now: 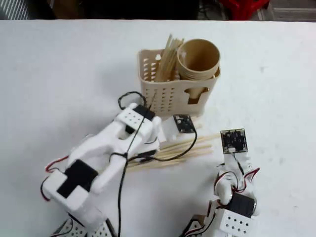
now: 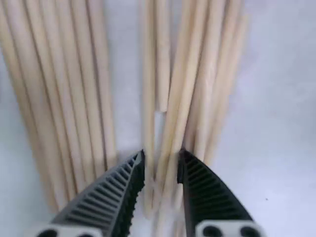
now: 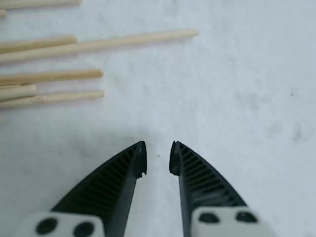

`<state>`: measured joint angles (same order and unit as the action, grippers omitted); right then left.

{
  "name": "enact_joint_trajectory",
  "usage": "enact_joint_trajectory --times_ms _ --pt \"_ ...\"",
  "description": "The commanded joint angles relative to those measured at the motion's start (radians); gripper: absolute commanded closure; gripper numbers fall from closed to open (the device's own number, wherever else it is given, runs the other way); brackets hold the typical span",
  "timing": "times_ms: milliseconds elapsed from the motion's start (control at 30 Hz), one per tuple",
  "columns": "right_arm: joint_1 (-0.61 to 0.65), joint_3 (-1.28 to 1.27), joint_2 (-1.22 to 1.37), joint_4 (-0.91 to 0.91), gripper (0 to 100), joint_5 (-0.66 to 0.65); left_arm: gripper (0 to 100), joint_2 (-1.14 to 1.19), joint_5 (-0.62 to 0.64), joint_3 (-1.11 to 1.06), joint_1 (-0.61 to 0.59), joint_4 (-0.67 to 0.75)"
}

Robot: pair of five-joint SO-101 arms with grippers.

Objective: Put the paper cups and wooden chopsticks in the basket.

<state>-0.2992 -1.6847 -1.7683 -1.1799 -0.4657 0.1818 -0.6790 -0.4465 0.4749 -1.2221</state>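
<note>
Loose pale wooden chopsticks [image 1: 195, 148] lie flat on the white table [image 1: 59, 74] at 6 o'clock of the beige slotted plastic basket [image 1: 163, 98], long axis roughly 3-to-9. The basket holds stacked brown paper cups [image 1: 198, 59] and upright chopsticks [image 1: 167, 57]. Left gripper [image 2: 161, 160] is pinched on a couple of loose sticks. Right gripper [image 3: 158, 153] sits slightly apart on bare table, off their 3 o'clock ends.

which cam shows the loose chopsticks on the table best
Left wrist view: the chopsticks lie close up, a few between the left gripper's fingertips. High view has them partly under the left arm; right wrist view catches some ends.
</note>
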Motion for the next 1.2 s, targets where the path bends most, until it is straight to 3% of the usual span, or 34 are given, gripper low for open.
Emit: enact_joint_trajectory --times_ms 0,167,600,1167 --pt "-0.005 -0.006 -0.005 -0.002 90.0 -0.008 87 0.074 -0.008 0.028 0.007 0.044" --pt "-0.005 -0.006 -0.005 -0.002 90.0 -0.008 98 0.070 0.018 0.049 0.007 0.052" --pt "-0.004 -0.006 -0.005 -0.002 90.0 -0.008 98 0.048 0.041 0.344 -0.015 -0.189" --pt "-0.002 -0.006 -0.007 -0.002 90.0 -0.008 98 -0.463 0.089 0.379 -0.053 -0.259"
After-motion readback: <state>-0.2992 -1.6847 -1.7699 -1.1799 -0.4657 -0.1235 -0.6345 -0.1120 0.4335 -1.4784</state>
